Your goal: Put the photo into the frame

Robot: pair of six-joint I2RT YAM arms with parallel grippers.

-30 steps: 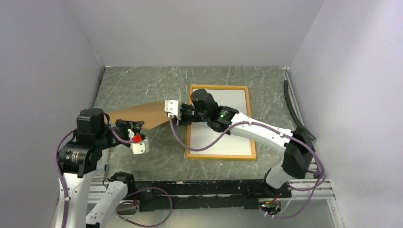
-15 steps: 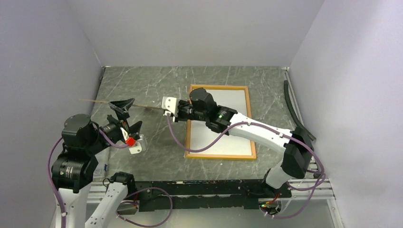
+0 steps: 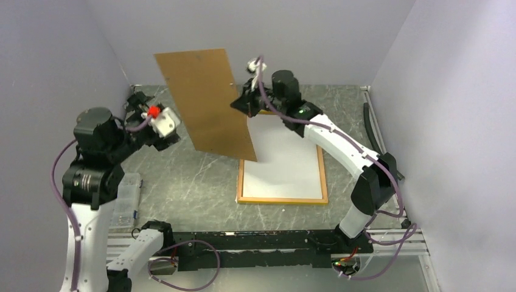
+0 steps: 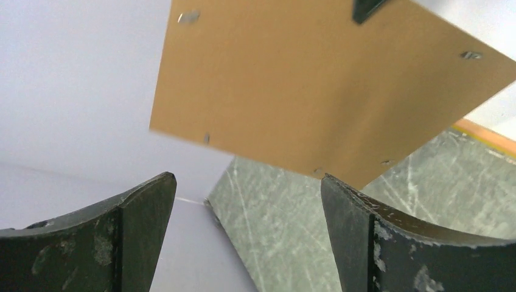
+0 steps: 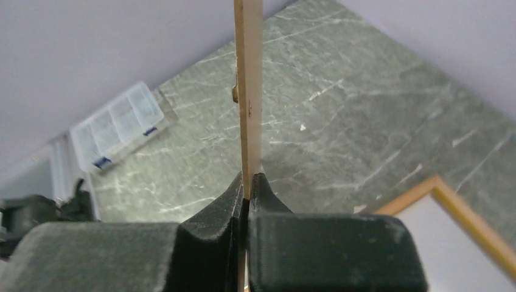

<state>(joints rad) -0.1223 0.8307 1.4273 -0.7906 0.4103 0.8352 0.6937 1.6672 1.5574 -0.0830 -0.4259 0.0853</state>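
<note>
Frame first, nearest me: it lies flat on the bench at about 3 o'clock of the middle, yellow-orange rails around a plain white sheet. Whether that white is the photo lying face down I cannot tell; no printed building shows anywhere. At 8 o'clock a clear compartment box sits beside the left arm.

Further back is the big change. A second ago the left tool carried the brown backing board high over the bench. Now that tool is released, fingers spread wide and the board clear of them. Its arm is reared up, wrist aimed toward 1 o'clock.

The board has passed to the right tool, which is clenched on its edge and holds it nearly upright, high over the frame's 11 o'clock corner. That arm stretches long from its base at 5 o'clock toward the far wall at 12.

I judge the handover done and the frame's back uncovered, ready for the photo or for closing.
</note>
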